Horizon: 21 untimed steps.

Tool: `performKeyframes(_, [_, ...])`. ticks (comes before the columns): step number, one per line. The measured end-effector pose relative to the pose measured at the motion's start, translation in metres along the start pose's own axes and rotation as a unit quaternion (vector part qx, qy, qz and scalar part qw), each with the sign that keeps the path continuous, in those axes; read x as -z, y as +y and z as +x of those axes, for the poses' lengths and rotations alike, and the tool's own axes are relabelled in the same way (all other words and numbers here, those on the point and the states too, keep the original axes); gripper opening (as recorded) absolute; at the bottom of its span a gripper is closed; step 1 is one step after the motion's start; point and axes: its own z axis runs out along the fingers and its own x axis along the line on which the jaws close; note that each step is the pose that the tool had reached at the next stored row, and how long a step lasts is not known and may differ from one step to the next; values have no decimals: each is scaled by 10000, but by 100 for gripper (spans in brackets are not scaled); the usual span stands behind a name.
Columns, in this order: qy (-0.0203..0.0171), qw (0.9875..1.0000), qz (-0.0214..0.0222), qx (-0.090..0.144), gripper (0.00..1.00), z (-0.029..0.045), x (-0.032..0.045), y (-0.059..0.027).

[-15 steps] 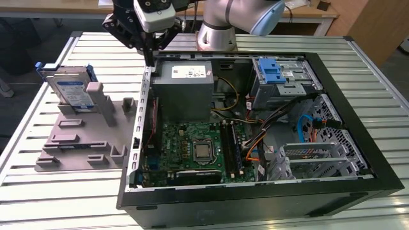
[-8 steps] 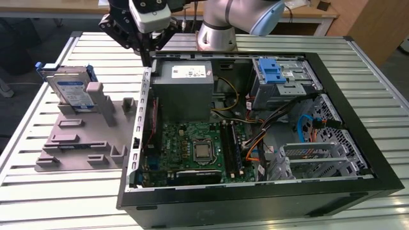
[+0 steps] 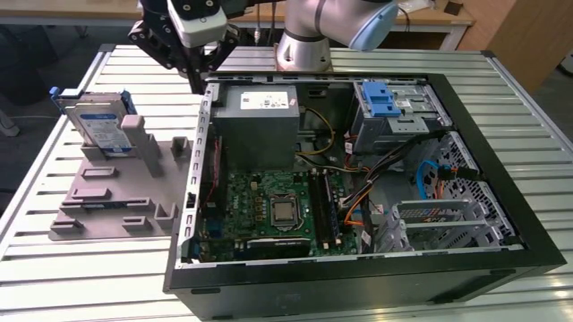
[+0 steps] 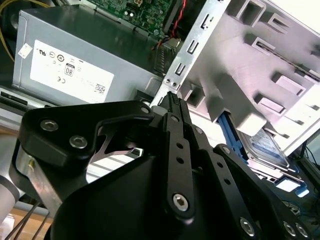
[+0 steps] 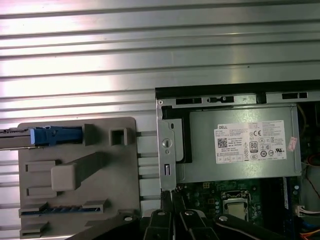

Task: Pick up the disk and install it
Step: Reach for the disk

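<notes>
The disk [image 3: 96, 126] is a silver drive with a white-and-blue label and blue side rails. It stands on edge in the far slot of the grey slotted tray [image 3: 107, 201], at the exterior view's left. My gripper [image 3: 197, 86] hangs above the table between the tray and the open computer case's wall, right of the disk and apart from it. Its black fingers meet at the tips, shut on nothing. In the second wrist view the gripper [image 4: 172, 97] points at the case wall, with the disk [image 4: 270, 146] beyond. The first wrist view shows the disk [image 5: 50, 135] edge-on.
The open computer case [image 3: 501, 268] holds a grey power supply box [image 3: 259, 127], a green motherboard [image 3: 268, 208] and a metal drive cage with a blue latch [image 3: 388, 100] at its far right. Loose cables [image 3: 421, 174] cross the case. The ribbed metal table [image 3: 90, 282] lies around.
</notes>
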Motion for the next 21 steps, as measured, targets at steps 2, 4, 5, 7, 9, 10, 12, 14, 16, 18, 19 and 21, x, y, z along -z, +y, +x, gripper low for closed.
performKeyframes(2, [2,10000,0,0,15,26,-3,-2])
performKeyframes(4, [5,10000,0,0,15,47,-5,-4])
performKeyframes(5, [6,10000,1,0,15,58,-6,-5])
performKeyframes(7, [9,10000,1,0,15,79,-9,-6])
performKeyframes(9, [11,10000,1,-1,15,102,-11,-8])
performKeyframes(10, [13,10000,1,-1,15,112,-13,-9])
performKeyframes(12, [16,10000,1,-1,15,132,-15,-11])
performKeyframes(14, [19,10000,1,-1,15,152,-18,-12])
performKeyframes(16, [22,10000,2,-1,15,172,-21,-14])
performKeyframes(18, [26,10000,2,-1,15,192,-24,-15])
performKeyframes(19, [27,10000,2,-1,15,201,-26,-17])
performKeyframes(21, [30,10000,2,-1,15,220,-29,-18])
